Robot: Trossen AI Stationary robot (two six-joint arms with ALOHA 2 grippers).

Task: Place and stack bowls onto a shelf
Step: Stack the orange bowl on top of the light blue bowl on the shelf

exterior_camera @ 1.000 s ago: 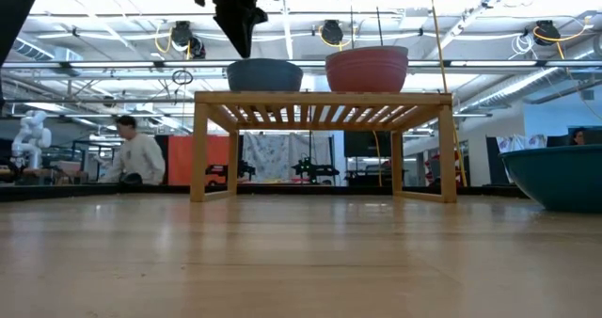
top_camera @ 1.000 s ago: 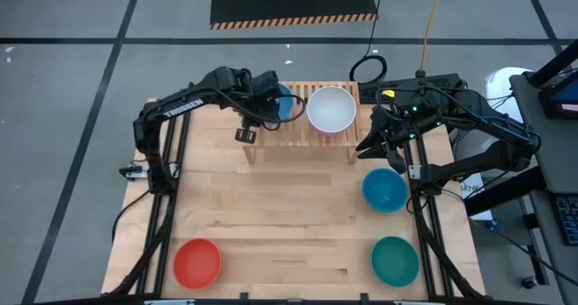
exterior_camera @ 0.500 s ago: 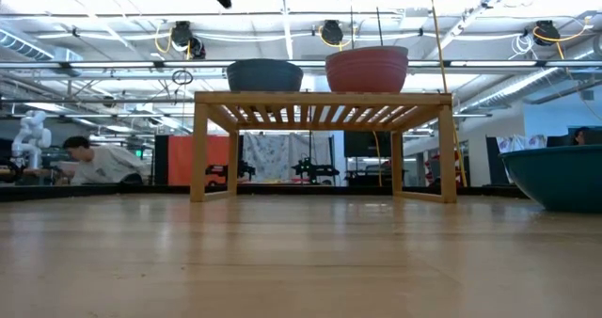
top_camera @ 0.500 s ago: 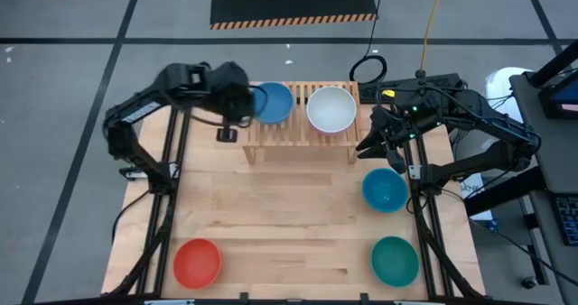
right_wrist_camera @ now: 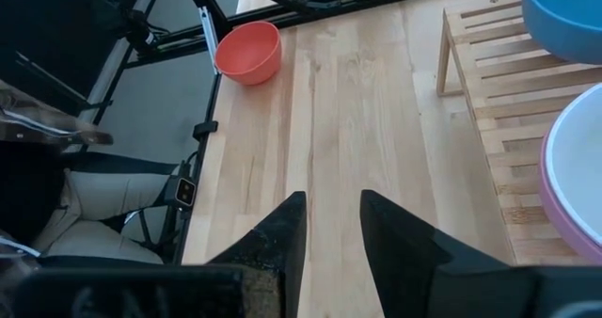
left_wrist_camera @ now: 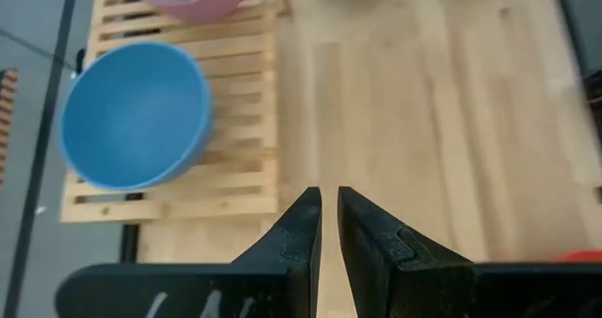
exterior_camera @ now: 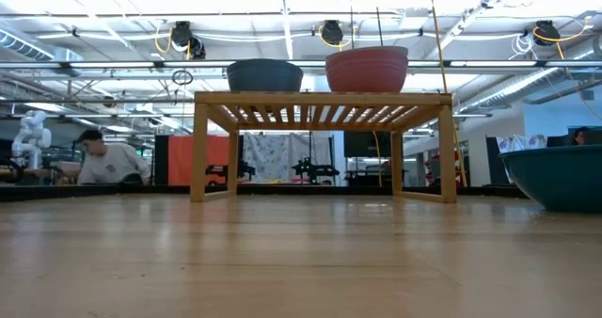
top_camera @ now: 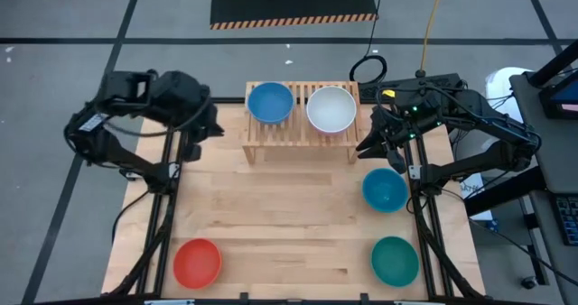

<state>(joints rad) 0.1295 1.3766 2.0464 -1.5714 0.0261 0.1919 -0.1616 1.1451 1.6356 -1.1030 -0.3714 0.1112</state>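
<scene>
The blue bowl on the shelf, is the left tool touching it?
Apart. The high view shows the left tool off to the side of the shelf, away from the blue bowl.

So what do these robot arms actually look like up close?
Both are dark, nearly black, built of jointed segments with black cables running along them. The left arm and the right arm each end in a gripper with two tapered, wedge-shaped black fingers. The right gripper has the same pointed fingers. Small lit indicators show on the right arm, with a yellow tag near its wrist.
</scene>
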